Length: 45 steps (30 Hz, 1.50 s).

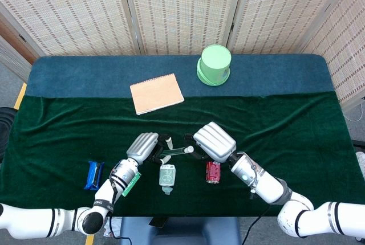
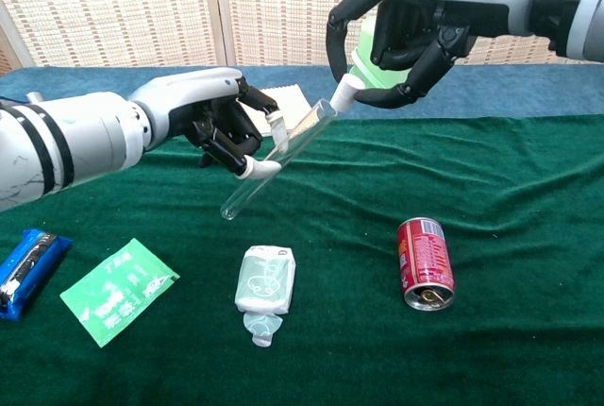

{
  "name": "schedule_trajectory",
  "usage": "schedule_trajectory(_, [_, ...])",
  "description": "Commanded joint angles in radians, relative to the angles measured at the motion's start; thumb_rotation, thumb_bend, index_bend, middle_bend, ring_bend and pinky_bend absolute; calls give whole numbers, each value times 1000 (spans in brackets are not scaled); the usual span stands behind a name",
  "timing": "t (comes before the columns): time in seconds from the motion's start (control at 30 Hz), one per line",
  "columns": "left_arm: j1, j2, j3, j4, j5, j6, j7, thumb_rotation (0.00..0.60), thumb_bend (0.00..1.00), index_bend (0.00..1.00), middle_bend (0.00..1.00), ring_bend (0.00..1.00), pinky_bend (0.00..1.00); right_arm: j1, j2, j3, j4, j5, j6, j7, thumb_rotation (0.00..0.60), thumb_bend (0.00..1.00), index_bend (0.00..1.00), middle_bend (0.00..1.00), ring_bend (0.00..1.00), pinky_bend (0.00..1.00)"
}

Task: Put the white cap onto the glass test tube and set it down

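Note:
My left hand (image 2: 222, 127) (image 1: 142, 147) grips the glass test tube (image 2: 274, 162) (image 1: 174, 153) by its middle, above the green cloth. The tube slants, open mouth up and to the right, round end down to the left. My right hand (image 2: 401, 33) (image 1: 214, 141) pinches the white cap (image 2: 343, 94) between thumb and a finger. The cap touches the tube's mouth; I cannot tell whether it is seated on it.
Under the tube lies a small white-green pouch (image 2: 264, 283). A red can (image 2: 424, 263) lies on its side to the right. A green sachet (image 2: 118, 300) and a blue packet (image 2: 28, 267) lie at the left. Further back are a notebook (image 1: 156, 93) and a green cup (image 1: 214, 64).

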Motion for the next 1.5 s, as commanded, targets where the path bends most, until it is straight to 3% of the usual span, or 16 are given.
schedule_trajectory(0.03, [-2,0,0,-2,0,1,3,600,529,671,885,807,809,3,-4,-1,3,0,0,-2,600,647,830,1000,1000,1000])
schedule_trajectory(1.3, [-19,2,-3,-1,-41,9,22,600,532,676,886,808,810,48,-82,-13,54,52,2,-69,600,648,833,1000,1000,1000])
schedule_trajectory(1.37, [-18,2,-1,1,-41,9,20,600,533,676,886,808,809,48,-82,-15,56,56,3,-72,600,648,804,1000,1000,1000])
schedule_trajectory(1.5, [-17,0,1,7,-43,7,18,600,533,676,886,808,809,48,-84,-17,60,64,3,-69,600,647,616,1000,1000,1000])
